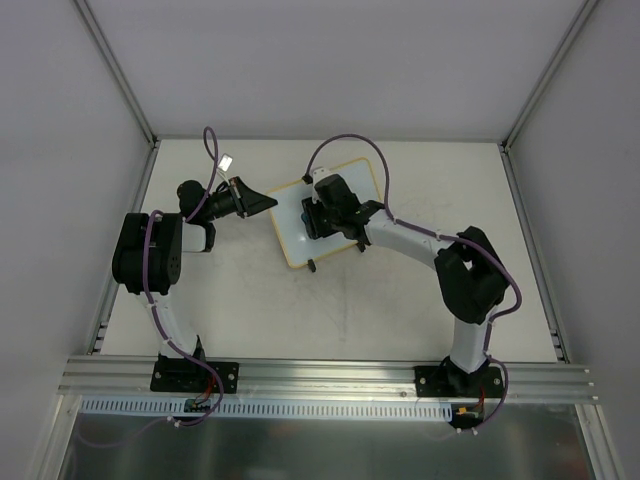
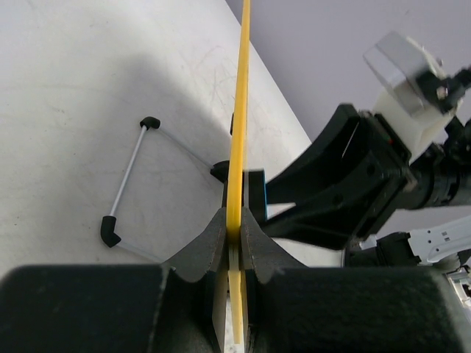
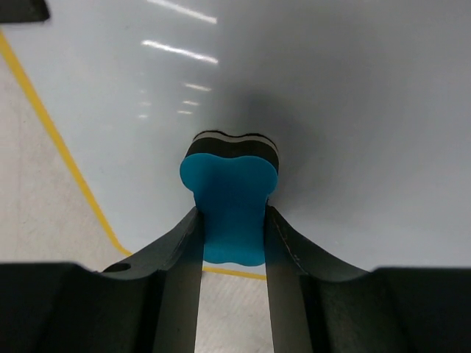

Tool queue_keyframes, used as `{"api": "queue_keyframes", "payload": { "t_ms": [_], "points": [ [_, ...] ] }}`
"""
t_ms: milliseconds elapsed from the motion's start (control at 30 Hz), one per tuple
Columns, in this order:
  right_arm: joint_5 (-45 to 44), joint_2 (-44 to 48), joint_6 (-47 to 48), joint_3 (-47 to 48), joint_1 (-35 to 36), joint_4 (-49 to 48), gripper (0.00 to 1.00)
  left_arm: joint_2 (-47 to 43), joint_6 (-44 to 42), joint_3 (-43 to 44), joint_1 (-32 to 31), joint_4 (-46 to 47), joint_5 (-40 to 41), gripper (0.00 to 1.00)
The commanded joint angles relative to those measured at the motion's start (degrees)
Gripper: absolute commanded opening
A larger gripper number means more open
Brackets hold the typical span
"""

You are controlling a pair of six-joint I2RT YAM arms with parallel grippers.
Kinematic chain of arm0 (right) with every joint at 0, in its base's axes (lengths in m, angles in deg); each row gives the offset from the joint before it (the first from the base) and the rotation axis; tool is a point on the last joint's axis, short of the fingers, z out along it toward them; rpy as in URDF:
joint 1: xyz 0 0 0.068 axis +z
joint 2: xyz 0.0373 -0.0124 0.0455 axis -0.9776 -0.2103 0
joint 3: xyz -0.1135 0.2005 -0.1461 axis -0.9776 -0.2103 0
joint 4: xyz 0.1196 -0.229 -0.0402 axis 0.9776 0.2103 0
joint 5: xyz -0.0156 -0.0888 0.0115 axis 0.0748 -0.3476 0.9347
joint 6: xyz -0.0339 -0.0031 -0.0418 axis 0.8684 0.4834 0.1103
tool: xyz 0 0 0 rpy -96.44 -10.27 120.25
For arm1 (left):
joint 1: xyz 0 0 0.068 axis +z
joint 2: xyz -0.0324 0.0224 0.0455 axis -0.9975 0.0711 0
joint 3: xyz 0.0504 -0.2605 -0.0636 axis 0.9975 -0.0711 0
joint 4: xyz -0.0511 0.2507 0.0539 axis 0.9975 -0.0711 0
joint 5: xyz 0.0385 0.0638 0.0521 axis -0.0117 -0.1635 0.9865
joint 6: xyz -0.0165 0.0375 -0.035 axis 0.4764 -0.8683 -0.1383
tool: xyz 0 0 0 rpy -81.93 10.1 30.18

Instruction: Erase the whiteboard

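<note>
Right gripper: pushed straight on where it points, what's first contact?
The whiteboard, on its glossy face. The right gripper is shut on the blue eraser, whose felt end leads and looks on or nearly on it; contact unclear.

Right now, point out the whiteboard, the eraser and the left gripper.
whiteboard (image 1: 293, 235): top view, bare white face.
eraser (image 3: 229, 202): right wrist view, blue body.
left gripper (image 2: 234, 222): left wrist view, between fingertips clamping board edge.
</note>
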Motion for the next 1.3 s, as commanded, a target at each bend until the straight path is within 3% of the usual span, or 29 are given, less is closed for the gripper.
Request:
{"api": "queue_keyframes", "payload": {
  "t_ms": [0, 267, 467, 767, 900, 1100, 1267],
  "points": [
    [4.02, -2.27, -3.11, -2.38, 2.48, -4.17, 0.01, -0.84, -1.31, -0.4, -0.06, 3.95, -2.84, 0.0],
    [5.98, -1.22, -6.81, -5.72, 3.45, -7.96, 0.0, -0.84, -1.31, -0.49, -0.06, 3.95, -2.84, 0.0],
    [2.9, 12.82, -4.87, -12.92, 2.66, -6.57, 0.0, -0.75, -1.31, -0.31, -0.06, 3.77, -2.93, 0.0],
    [-1.67, 31.29, -6.36, -27.76, 2.74, 8.63, 0.0, -0.4, -1.05, 0.04, -0.06, 3.77, -2.93, 0.0],
    [-1.58, 32.35, -6.28, -31.46, 3.27, 13.74, 0.0, -0.4, -0.96, 0.12, -0.06, 3.69, -2.84, 0.0],
    [-1.49, 32.62, -8.03, -35.51, 4.76, 13.74, 0.0, -0.66, -1.31, 0.3, -0.06, 2.81, -2.84, 0.01],
    [-3.08, 30.08, -7.86, -35.43, 5.73, 13.83, 0.07, -0.84, -1.57, 0.39, -0.06, 2.28, -2.75, 0.02]
  ]
}}
